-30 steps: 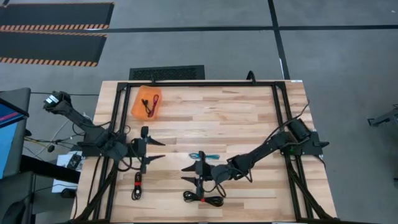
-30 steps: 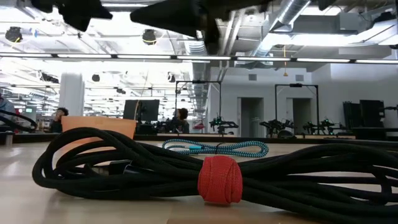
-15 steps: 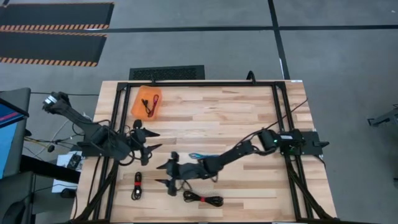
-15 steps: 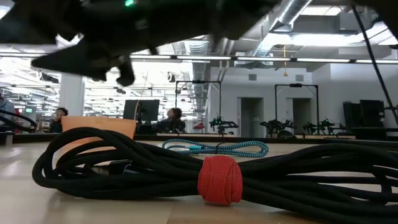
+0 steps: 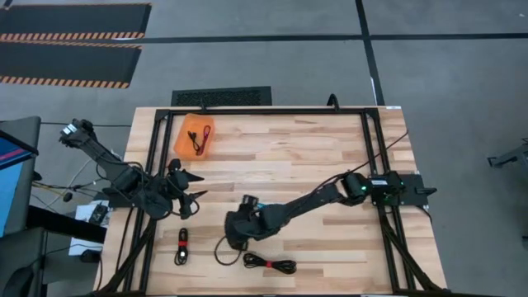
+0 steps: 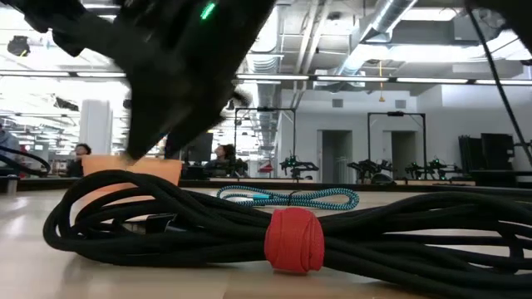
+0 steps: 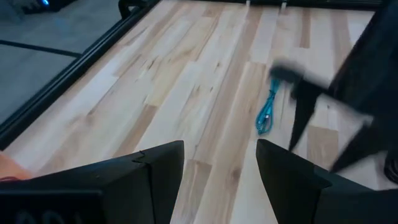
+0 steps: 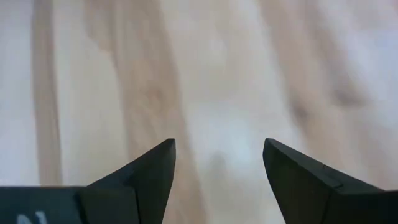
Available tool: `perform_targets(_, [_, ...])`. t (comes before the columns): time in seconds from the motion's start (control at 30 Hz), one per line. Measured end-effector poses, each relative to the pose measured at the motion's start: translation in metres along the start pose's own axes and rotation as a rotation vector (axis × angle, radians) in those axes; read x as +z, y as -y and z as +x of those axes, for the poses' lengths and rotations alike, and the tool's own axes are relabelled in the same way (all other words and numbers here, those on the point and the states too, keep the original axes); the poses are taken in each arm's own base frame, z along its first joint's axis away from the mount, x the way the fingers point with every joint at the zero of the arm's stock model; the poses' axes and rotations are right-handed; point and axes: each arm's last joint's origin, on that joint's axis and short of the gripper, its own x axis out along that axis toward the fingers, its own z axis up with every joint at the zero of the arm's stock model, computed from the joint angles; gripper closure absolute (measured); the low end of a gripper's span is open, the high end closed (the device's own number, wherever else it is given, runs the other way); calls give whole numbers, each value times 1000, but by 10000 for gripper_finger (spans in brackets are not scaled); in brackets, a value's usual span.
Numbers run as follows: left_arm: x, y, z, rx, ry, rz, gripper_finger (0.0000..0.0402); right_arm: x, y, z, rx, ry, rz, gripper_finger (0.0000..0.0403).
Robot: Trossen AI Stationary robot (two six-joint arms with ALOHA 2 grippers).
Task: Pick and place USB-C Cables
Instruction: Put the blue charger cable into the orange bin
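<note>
A coiled black cable with a red tie (image 5: 268,264) (image 6: 291,237) lies near the table's near edge. A teal cable (image 7: 267,113) (image 6: 291,198) lies flat at mid-table, mostly hidden under the right arm in the high view. Another small dark bundle with a red part (image 5: 181,246) lies near the left arm. My right gripper (image 5: 235,235) (image 8: 219,144) is open and tipped down over bare wood, left of the black cable. My left gripper (image 5: 200,186) (image 7: 221,146) waits open at the table's left side.
An orange bin (image 5: 195,134) (image 6: 133,166) with a cable inside stands at the far left corner of the table. A black frame (image 5: 264,111) runs along the table's edges. People sit in the room far behind the table.
My right gripper has swept from above the black cable toward the table's left, then tipped its fingers down toward the wood. My left gripper has drawn back a little toward the left and far side and turned. The cables have stayed where they lay.
</note>
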Motion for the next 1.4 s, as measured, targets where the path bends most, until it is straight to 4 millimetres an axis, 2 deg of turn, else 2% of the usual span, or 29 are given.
perform_targets(0.07, [0, 1, 1, 10, 2, 4, 209, -4, 3, -24, -103, -31, -47, 138])
perform_targets(0.17, [-1, 2, 3, 19, -3, 5, 209, -17, 8, -41, -191, -82, -77, 142])
perform_targets(0.4, [-4, 8, 8, 38, -21, -11, 209, -59, 32, -42, -229, -145, 1, 156])
perform_targets(0.6, [-6, 15, 17, 72, -26, 14, 209, -85, 47, -49, -184, -48, 109, 167])
perform_targets(0.77, [-8, 20, 29, 108, -45, 78, 209, -109, 60, -43, -100, -26, 161, 177])
perform_targets(1.07, [-12, 23, 47, 173, -97, 113, 209, -135, 74, -22, -74, -24, 217, 212])
perform_targets(1.23, [-11, 25, 53, 146, -118, 118, 209, -136, 77, -18, -61, 13, 275, 247])
perform_targets(1.4, [-11, 25, 53, 141, -118, 120, 209, -132, 74, -15, -27, 73, 301, 311])
